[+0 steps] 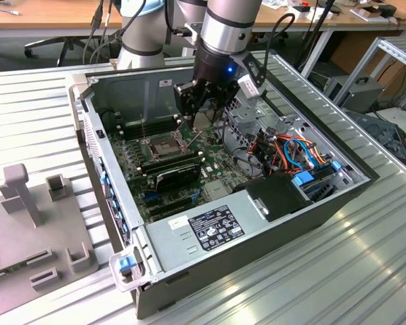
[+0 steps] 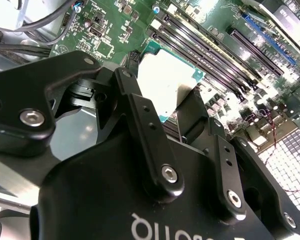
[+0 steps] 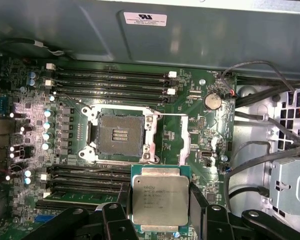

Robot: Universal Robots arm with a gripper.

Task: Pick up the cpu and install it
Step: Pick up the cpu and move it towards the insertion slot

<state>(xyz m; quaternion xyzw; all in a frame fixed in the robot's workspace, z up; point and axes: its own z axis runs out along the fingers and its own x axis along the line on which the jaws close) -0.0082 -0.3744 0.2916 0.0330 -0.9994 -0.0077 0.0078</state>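
The cpu (image 3: 160,201), a flat square chip with a dull silver top and green edge, is held in my gripper (image 3: 160,195), whose black fingers (image 3: 197,202) are shut on two opposite sides of it. The chip hangs level above the motherboard (image 3: 200,125), short of the open socket (image 3: 121,136), whose metal frame is flipped back to show the dark contact field. In the second wrist view the cpu (image 2: 165,80) shows bright between the fingers of the gripper (image 2: 162,97). In the exterior view the gripper (image 1: 201,114) hovers inside the open computer case (image 1: 352,189), above and to the exterior view's right of the socket (image 1: 164,144).
Rows of memory slots (image 3: 110,82) run on both sides of the socket. Black cables (image 3: 260,155) and a metal drive cage (image 3: 290,185) lie beside the board. A power supply (image 1: 203,230) fills the case's near end. A grey fixture (image 1: 34,230) sits on the table at the exterior view's left.
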